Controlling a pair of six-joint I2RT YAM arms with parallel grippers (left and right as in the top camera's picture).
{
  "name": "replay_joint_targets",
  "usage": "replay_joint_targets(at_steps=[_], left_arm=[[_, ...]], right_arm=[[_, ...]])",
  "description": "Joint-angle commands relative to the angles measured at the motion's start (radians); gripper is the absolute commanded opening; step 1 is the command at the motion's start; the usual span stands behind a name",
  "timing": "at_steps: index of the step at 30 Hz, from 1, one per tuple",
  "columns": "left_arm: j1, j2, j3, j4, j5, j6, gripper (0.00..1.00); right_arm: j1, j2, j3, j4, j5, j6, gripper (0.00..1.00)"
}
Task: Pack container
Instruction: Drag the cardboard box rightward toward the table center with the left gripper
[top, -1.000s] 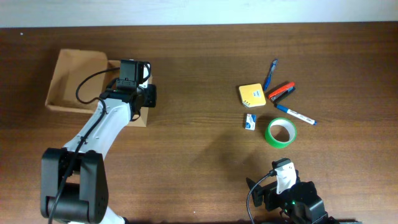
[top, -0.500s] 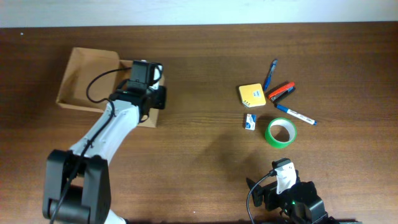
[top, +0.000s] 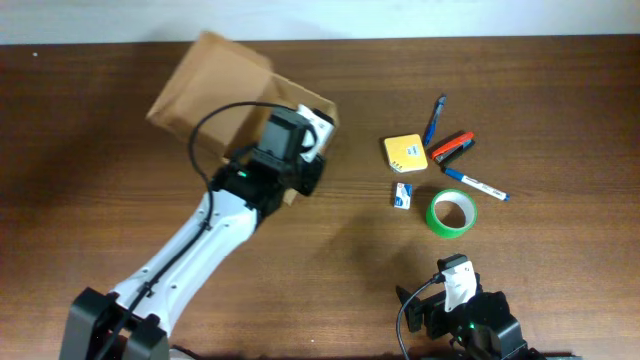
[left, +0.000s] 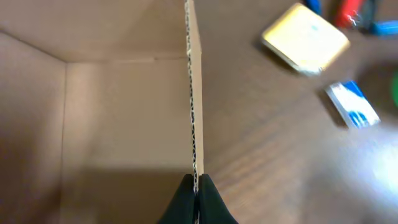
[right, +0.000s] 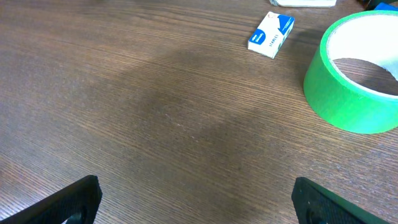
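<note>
- A dark brown wood-grain table (top: 340, 250) filled almost the whole overhead view. A pale strip ran along its far edge, too narrow to tell anything of the room.
- The box (top: 225, 90), plain tan cardboard, was left of centre at the far side of the table, turned at an angle, its top corner reaching the far edge. It was lifted and tipped, not resting flat.
- The white left arm (top: 215, 235) reached up to it. The left gripper (left: 194, 186) was pressed together on the box's right wall, one finger inside and one outside.
- The right gripper (right: 196, 186) was spread wide, low over bare wood near the front edge, holding nothing.
- On the right lay a yellow pad (top: 405, 152), a blue pen (top: 435, 118), a red stapler (top: 452, 147), a marker (top: 475, 183), a small blue-and-white packet (top: 402, 194) and a green tape roll (top: 452, 213), all well apart from the box.
- Only the overhead view showed both arms and the whole marker.
- Only the left wrist view showed the box's plain inner walls and the corrugated top edge of the pinched wall.
- Only the right wrist view showed the tape and packet up close; the packet's print was too small to read.
</note>
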Motion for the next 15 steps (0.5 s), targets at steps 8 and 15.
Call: replay_joint_targets(at_steps=[8, 15], left_arm=[[-0.085, -0.020, 0.023, -0.034, 0.111, 0.472, 0.02], [-0.085, -0.020, 0.023, -0.083, 0.205, 0.605, 0.02]], right_arm=[[0.009, -0.010, -0.007, 0.003, -0.002, 0.010, 0.99], [0.009, -0.010, -0.007, 0.003, -0.002, 0.010, 0.99]])
